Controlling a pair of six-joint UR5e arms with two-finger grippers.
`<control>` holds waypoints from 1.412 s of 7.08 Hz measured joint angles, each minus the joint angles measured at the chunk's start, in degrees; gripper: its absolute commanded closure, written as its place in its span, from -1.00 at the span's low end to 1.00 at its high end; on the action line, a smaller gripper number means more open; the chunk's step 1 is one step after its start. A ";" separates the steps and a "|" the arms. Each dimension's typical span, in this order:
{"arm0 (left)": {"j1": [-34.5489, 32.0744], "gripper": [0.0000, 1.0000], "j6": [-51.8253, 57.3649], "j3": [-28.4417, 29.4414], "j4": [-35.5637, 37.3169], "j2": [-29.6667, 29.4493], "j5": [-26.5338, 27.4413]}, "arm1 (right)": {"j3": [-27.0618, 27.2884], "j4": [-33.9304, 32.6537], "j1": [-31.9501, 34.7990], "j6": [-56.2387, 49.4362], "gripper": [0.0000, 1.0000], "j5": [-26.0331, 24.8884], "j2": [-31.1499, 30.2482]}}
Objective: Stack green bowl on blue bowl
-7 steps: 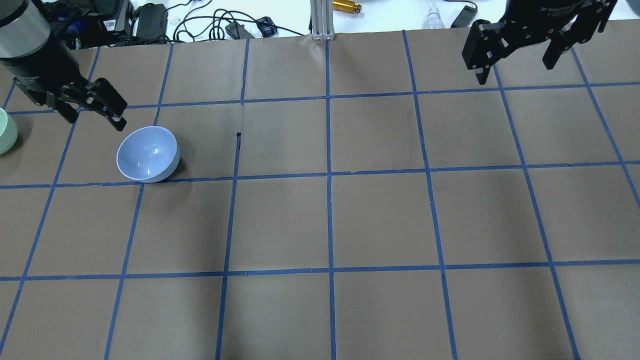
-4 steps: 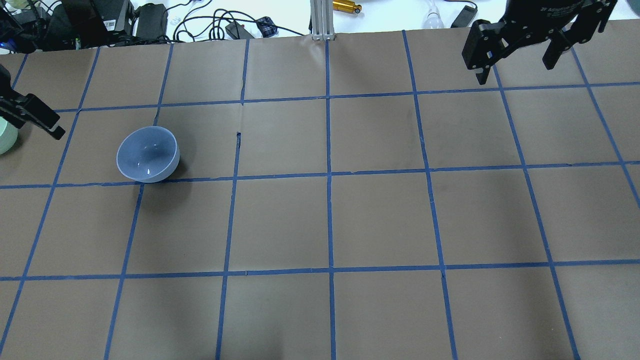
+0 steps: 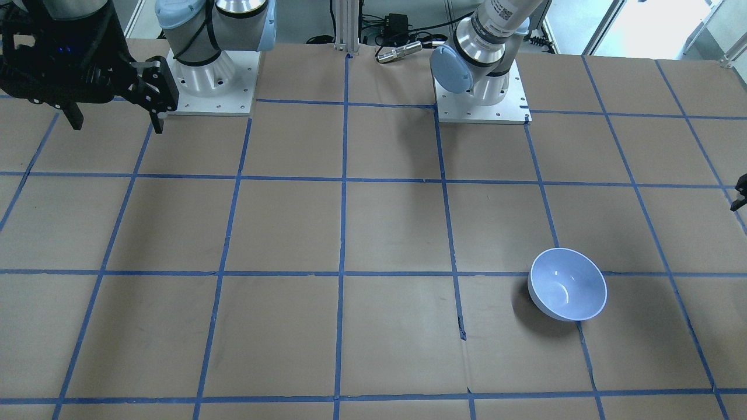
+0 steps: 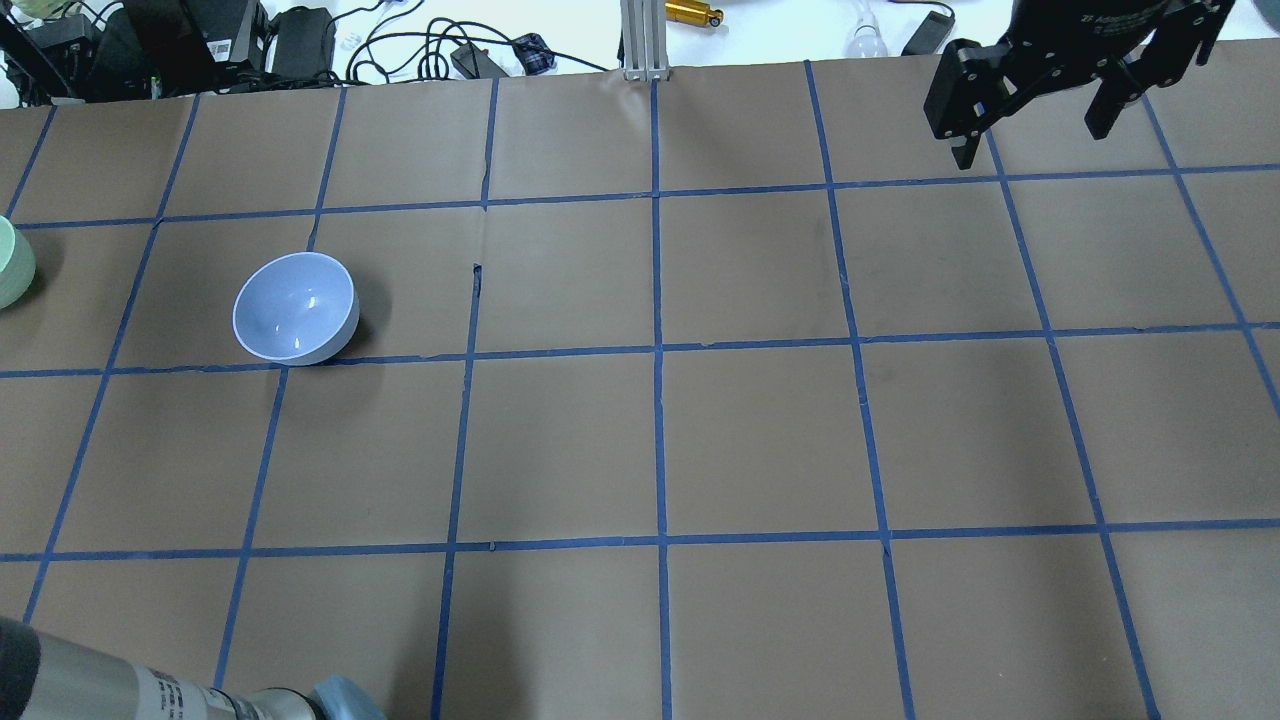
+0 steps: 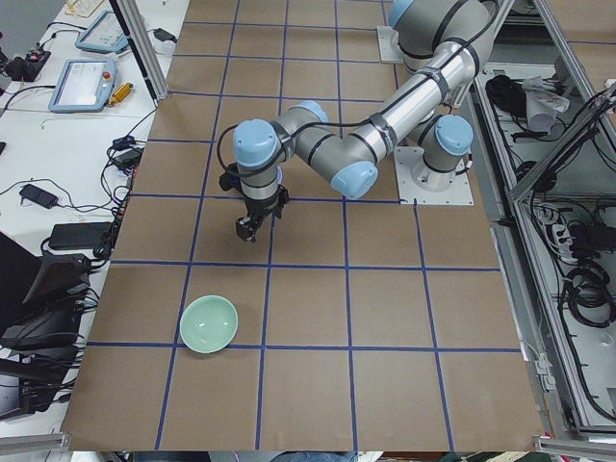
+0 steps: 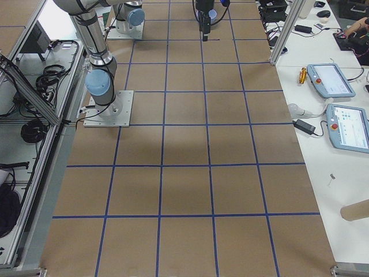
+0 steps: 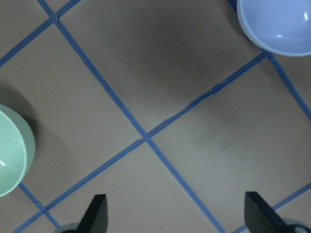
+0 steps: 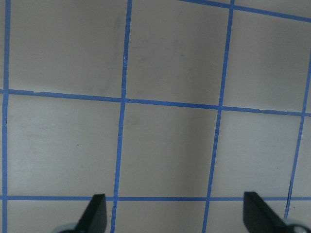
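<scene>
The left gripper (image 7: 177, 221) is shown with fingers spread wide and nothing between them, held above the table (image 7: 194, 97) between the blue bowl (image 7: 277, 24) and the green bowl (image 7: 12, 150). The green bowl is set upright on the table, well apart from the blue bowl and not yet gripped. The right gripper (image 4: 1035, 105) is likewise spread and empty, far across the table from the blue bowl. A slip is to be feared if the glossy green rim is pinched shallowly. The blue bowl could be tipped or shoved by an off-centre release.
</scene>
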 measured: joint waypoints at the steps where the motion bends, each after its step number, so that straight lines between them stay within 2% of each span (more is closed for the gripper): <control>1: 1.53 -1.00 6.78 3.07 0.49 -3.58 -0.10 | 0.00 0.00 0.00 0.00 -1.00 0.00 0.00; 5: 4.91 -1.00 32.07 15.34 0.75 -17.14 -0.05 | 0.00 0.00 0.00 0.00 -1.00 0.00 0.00; 8: 5.12 -1.00 36.81 21.06 0.81 -24.08 -0.41 | 0.00 0.00 0.00 0.00 -1.00 0.00 0.00; 10: 5.13 -1.00 39.69 22.94 0.81 -26.89 -0.37 | 0.00 0.00 0.00 0.00 -1.00 0.00 0.00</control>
